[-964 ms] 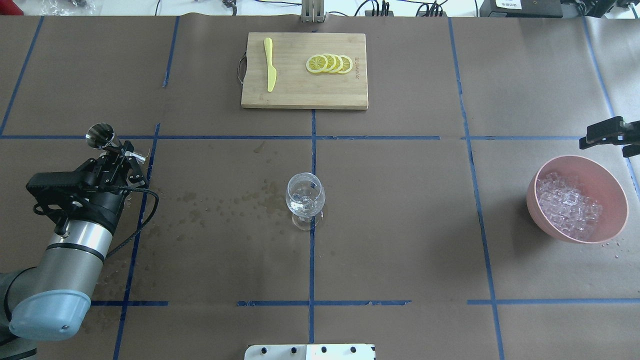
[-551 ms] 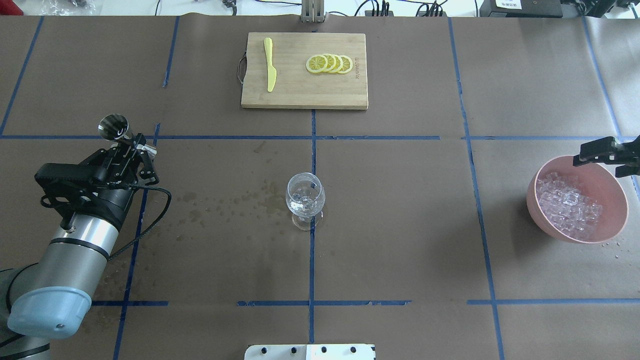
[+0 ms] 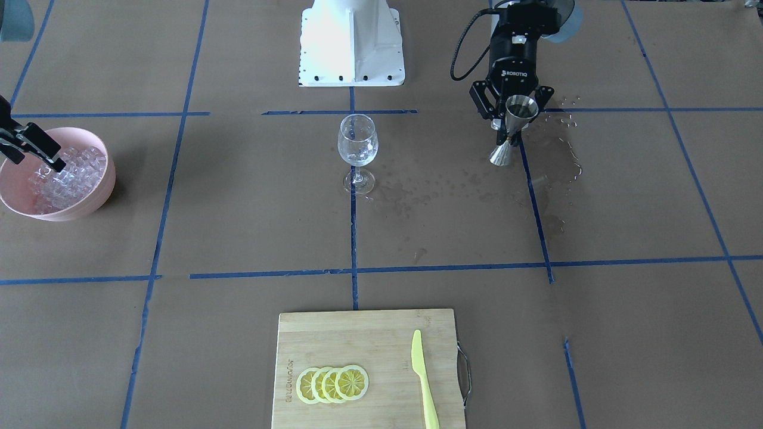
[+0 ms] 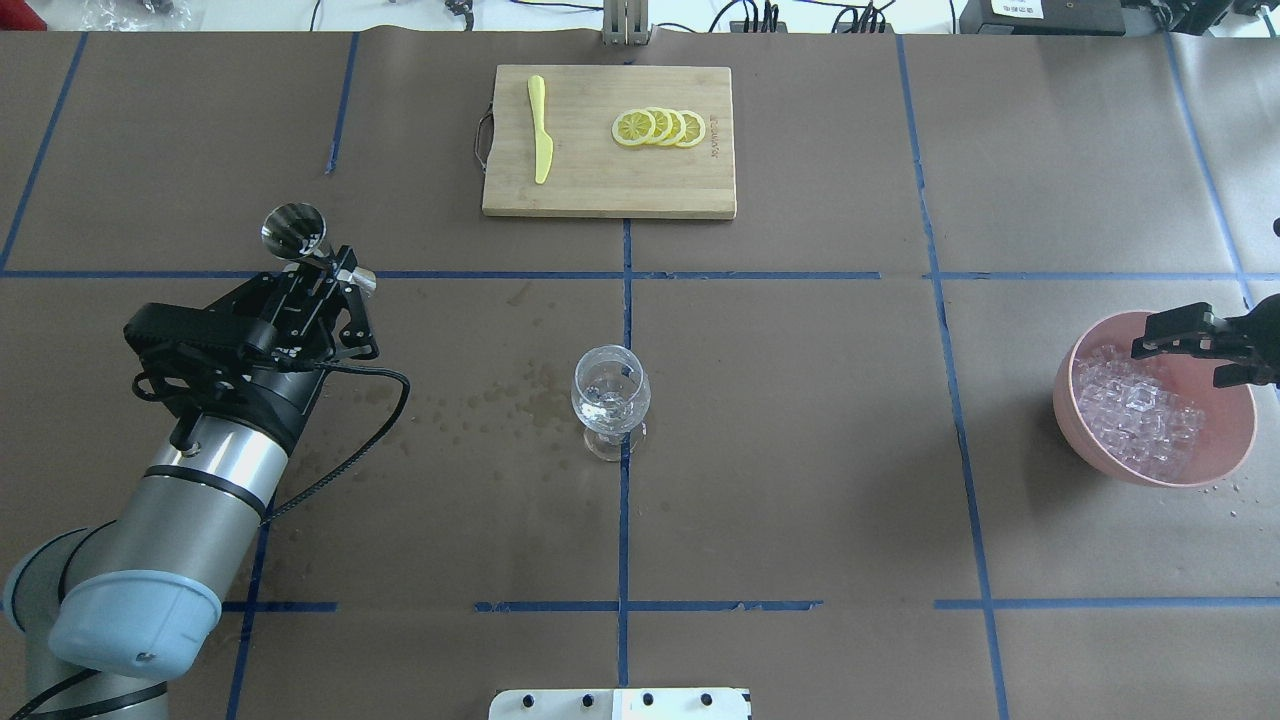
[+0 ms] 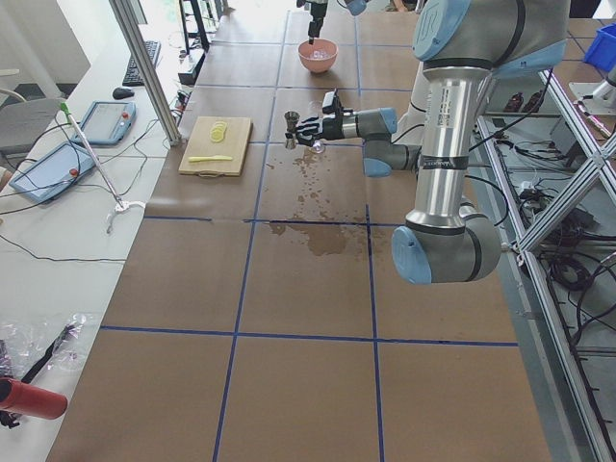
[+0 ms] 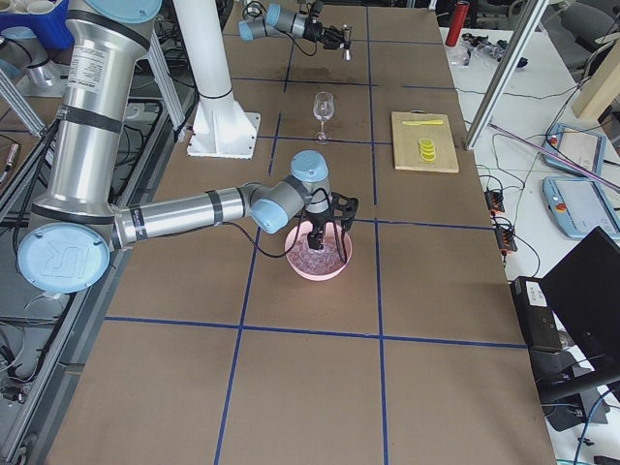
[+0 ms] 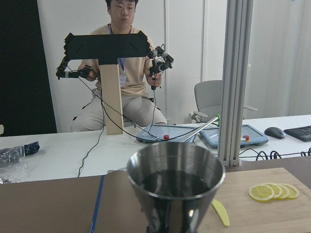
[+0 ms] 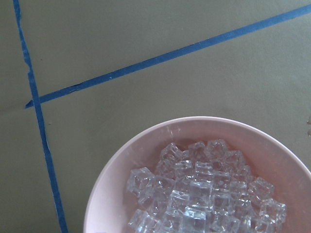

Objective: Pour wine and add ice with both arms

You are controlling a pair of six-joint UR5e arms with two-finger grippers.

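Observation:
My left gripper (image 4: 335, 277) is shut on the waist of a steel jigger (image 4: 293, 230), held upright above the table left of the wine glass (image 4: 610, 400). The left wrist view shows dark liquid in the jigger's cup (image 7: 176, 182). The glass stands upright at the table's centre (image 3: 357, 149), well apart from the jigger (image 3: 515, 128). The ice (image 4: 1140, 410) is heaped in a pink bowl (image 4: 1205, 470) at the right. My right gripper (image 4: 1185, 355) hangs open just above the bowl's far rim. The ice (image 8: 204, 189) fills the right wrist view's lower half.
A wooden cutting board (image 4: 600, 195) at the far middle carries lemon slices (image 4: 660, 128) and a yellow knife (image 4: 540, 130). Wet spots (image 4: 470, 400) darken the paper between my left arm and the glass. The white pedestal base (image 3: 351, 42) stands in front of the glass.
My left arm has carried the jigger to the right, closer to the glass. My right gripper has come in from the right edge to over the bowl of ice.

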